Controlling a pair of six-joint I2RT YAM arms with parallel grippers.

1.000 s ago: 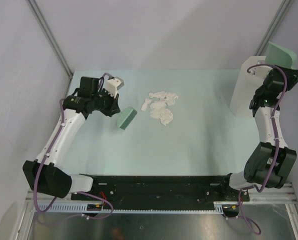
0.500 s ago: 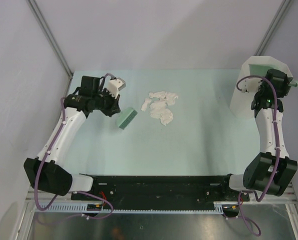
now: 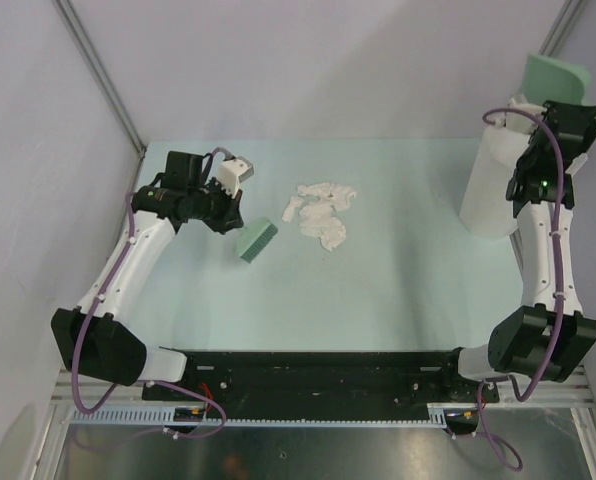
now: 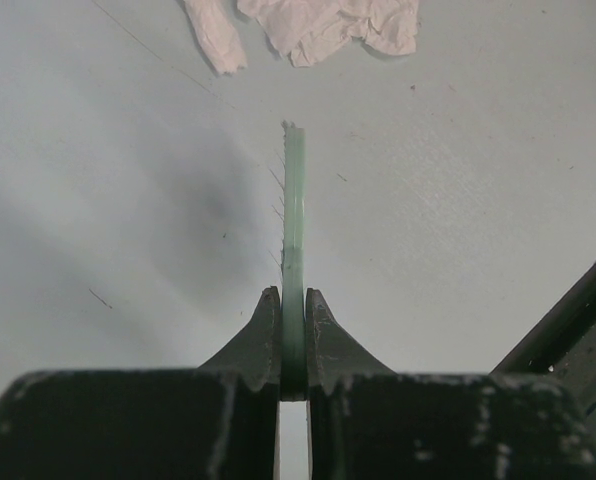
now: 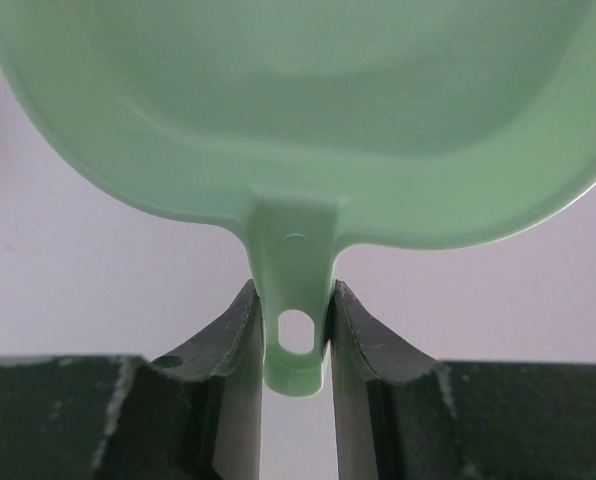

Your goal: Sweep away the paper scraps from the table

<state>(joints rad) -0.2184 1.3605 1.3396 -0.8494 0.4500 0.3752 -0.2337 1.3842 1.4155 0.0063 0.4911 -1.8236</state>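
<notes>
The left gripper (image 4: 293, 297), clenched on the green brush (image 4: 294, 210) near the paper scraps (image 3: 323, 212) heaped on the table (image 3: 408, 280), should wait until the right gripper (image 5: 296, 295), clamping the dustpan (image 5: 298, 110) by its handle beside the white bin (image 3: 488, 190), lays it flat against them.

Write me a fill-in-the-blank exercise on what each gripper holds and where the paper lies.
1. The left gripper is shut on a thin green ____.
2. The right gripper pinches the green dustpan by its ____.
3. The white paper scraps lie in a cluster on the ____, not in the dustpan.

Missing words: brush; handle; table.
</notes>
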